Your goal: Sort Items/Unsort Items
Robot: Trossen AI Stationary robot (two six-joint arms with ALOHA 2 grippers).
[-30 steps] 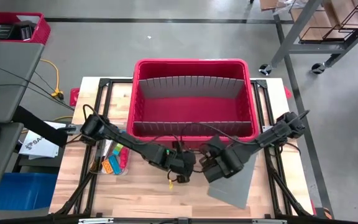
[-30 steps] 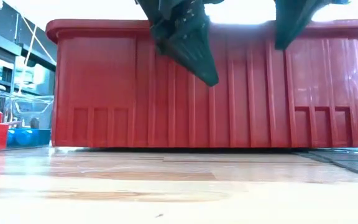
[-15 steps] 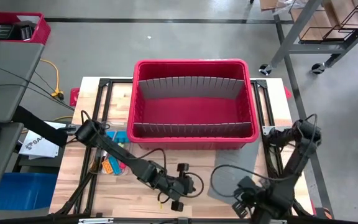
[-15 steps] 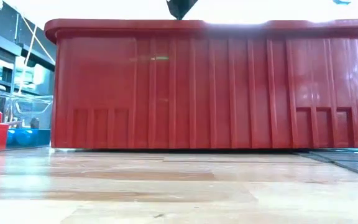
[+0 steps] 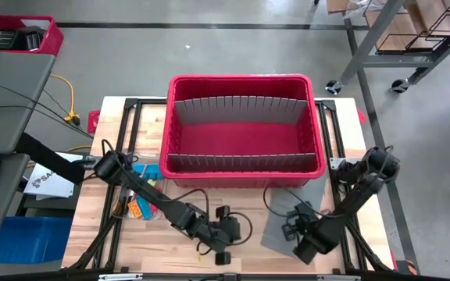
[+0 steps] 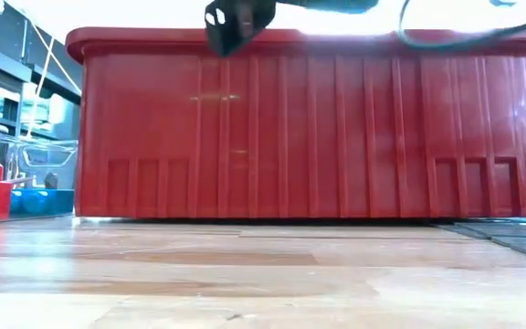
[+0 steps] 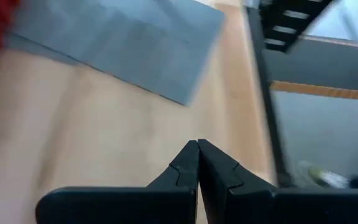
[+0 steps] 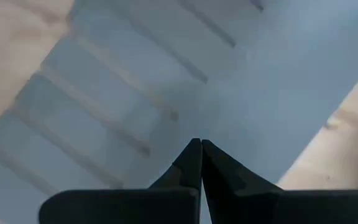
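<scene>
1. bin (image 5: 241, 86) sits at the far middle of the table (image 5: 170, 257), red, with two grey dividers (image 5: 241, 111) across it; no items visible inside from the high view.
2. items (image 5: 141, 204): small cluster of coloured blocky pieces (orange, blue, green seen) on the table's left side, just left of the bin's near corner, partly under the left arm. none held.
3. left gripper (image 7: 197, 144) now well above bare wood near the front middle of the table, jaws pressed together, nothing between them. a second ago it was up close by the bin's front wall; it has pulled back toward the near edge.
4. right gripper (image 8: 196, 143) over the grey sheet (image 5: 291, 234) at front right, jaws together, empty. a second ago it was beside the left one at the bin front, then swung to the table's near edge, now back a little over the sheet.
5. low view shows only a dark arm part and a cable at the top, in front of the bin rim.
6. judgement: both arms retreated empty-handed from the bin, so this looks like a reset or a gap between picks; coloured pieces still unsorted outside the bin.
</scene>
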